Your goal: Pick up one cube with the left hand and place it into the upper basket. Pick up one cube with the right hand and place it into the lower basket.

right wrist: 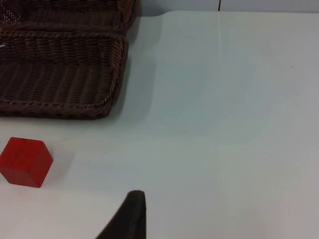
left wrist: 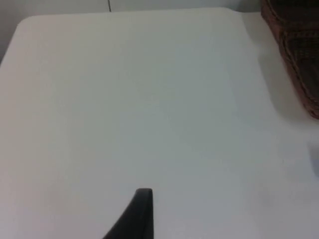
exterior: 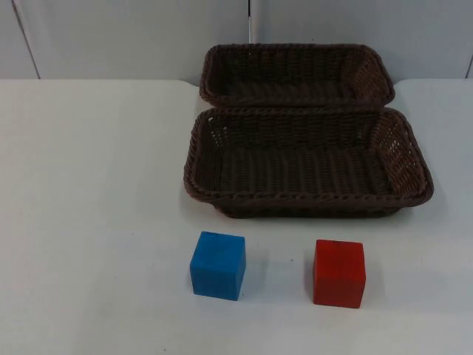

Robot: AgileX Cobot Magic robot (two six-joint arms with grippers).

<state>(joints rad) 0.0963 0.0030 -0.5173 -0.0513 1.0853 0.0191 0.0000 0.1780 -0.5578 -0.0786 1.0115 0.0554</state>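
A blue cube (exterior: 218, 265) and a red cube (exterior: 339, 273) stand side by side on the white table near its front edge, blue on the left. Behind them lie two dark brown woven baskets. The lower basket (exterior: 303, 198) is nearer the cubes, and the upper basket (exterior: 295, 52) touches its far rim. Both hold nothing. My left gripper (left wrist: 142, 199) hangs over bare table to the left of a basket's edge (left wrist: 299, 59). My right gripper (right wrist: 133, 199) hangs over the table to the right of the red cube (right wrist: 25, 162) and the lower basket (right wrist: 60, 107).
The grey partition wall (exterior: 111, 37) closes the table at the back. Bare white table top (exterior: 89, 185) stretches left of the baskets, and a narrower strip (exterior: 451, 133) lies to their right.
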